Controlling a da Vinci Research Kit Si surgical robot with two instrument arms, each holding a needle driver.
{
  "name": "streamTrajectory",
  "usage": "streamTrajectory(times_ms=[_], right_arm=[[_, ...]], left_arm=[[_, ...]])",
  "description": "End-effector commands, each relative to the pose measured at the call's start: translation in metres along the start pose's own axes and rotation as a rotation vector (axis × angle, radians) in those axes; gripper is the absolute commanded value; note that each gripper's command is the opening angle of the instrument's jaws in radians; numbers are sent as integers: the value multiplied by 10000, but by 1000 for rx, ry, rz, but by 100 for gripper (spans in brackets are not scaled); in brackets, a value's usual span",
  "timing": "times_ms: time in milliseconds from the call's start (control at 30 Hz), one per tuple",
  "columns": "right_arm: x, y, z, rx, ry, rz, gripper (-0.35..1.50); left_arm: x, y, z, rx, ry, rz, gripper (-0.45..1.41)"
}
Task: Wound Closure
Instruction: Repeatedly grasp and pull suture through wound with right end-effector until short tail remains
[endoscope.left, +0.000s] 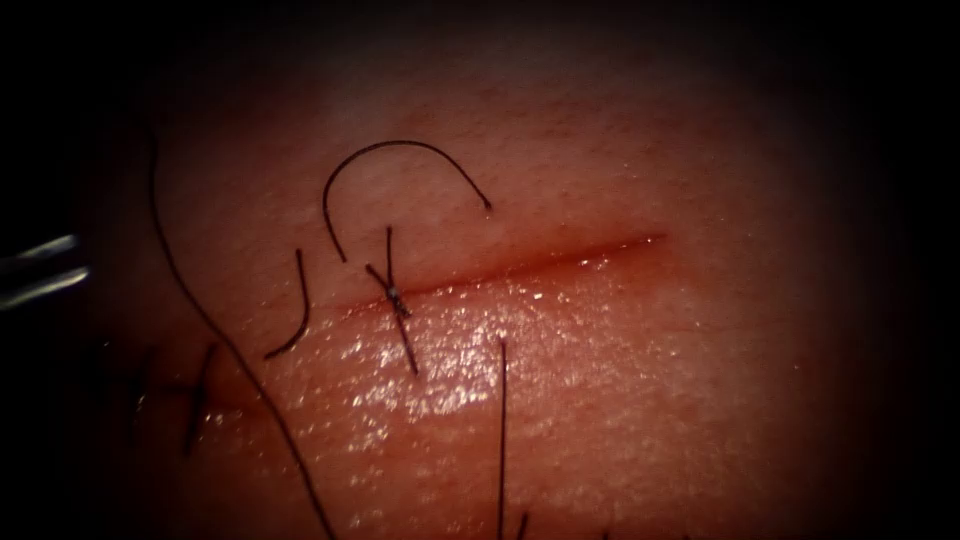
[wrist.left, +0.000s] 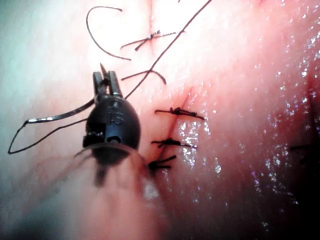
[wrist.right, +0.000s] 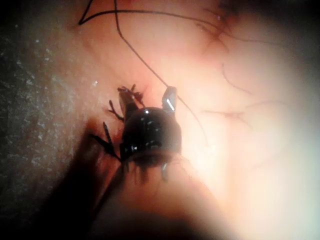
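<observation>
As the cut stands now: the long thin red cut (endoscope.left: 520, 265) in the pink, wet pork tissue (endoscope.left: 620, 400) is partly sewn. It runs left to right.
Done: a few dark thread stitches (wrist.left: 172, 143) sit in a row at the left end. One more dark knot (endoscope.left: 395, 293) sits on the cut a bit to the right, with long loose tails.
Left to do: I think all of the cut to the right of that knot is open. A little red fluid (endoscope.left: 580, 250) shines along it.
Left tool: the dark, round-headed left tool (wrist.left: 107, 80) is far to the left of the cut. Its jaws are squeezed tight on the thin, shiny curved steel needle (wrist.left: 60, 117), close to the sharp end, as best I can tell.
Needle place: it is up in the jaws, left of the cut, not in the tissue.
Needle pointing: the sharp tip seems to poke out just past the jaws, away from the shaft. The long body bends off sideways, across the shaft.
Thread: the long dark thread (wrist.left: 167, 47) trails from the needle's blunt end, loops back, and crosses the tissue.
Right tool: the dark, shiny right tool (wrist.right: 148, 102) is near the sewn stitches. Its jaws are spread apart and hold nothing.
</observation>
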Motion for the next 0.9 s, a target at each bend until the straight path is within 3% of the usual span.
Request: streamTrajectory(times_ms=[33, 167, 233, 267, 333, 367, 667, 800, 867, 900], right_arm=[[-14, 16, 11, -29, -2, -11, 148], [-57, 40, 41, -54, -48, -5, 140], [-65, 43, 47, -49, -48, -4, 140], [-84, 49, 62, -44, -52, -12, 138], [-92, 51, 69, -42, -56, -9, 138], [-109, 52, 84, -37, -53, 18, 136], [-159, 44, 132, -8, -77, 61, 130], [-167, 40, 141, 3, -85, 69, 125], [-169, 35, 144, 30, -92, 80, 79], [-169, 34, 145, 51, -96, 91, 22]], left_arm=[[-2, -1, 8, 1, 2, 1, -45], [-2, 0, 10, -2, -1, 3, -45], [-2, 0, 10, -3, 1, 3, -45], [-2, 0, 11, -2, 1, 3, -45], [-2, 1, 11, -2, 1, 3, -45], [-2, 1, 12, -1, 1, 3, -45], [-2, 1, 12, -3, -1, 4, -45], [-2, 2, 12, -3, -1, 4, -45], [-2, 2, 13, -3, -1, 4, -45], [-2, 2, 13, -2, -1, 4, -45]])
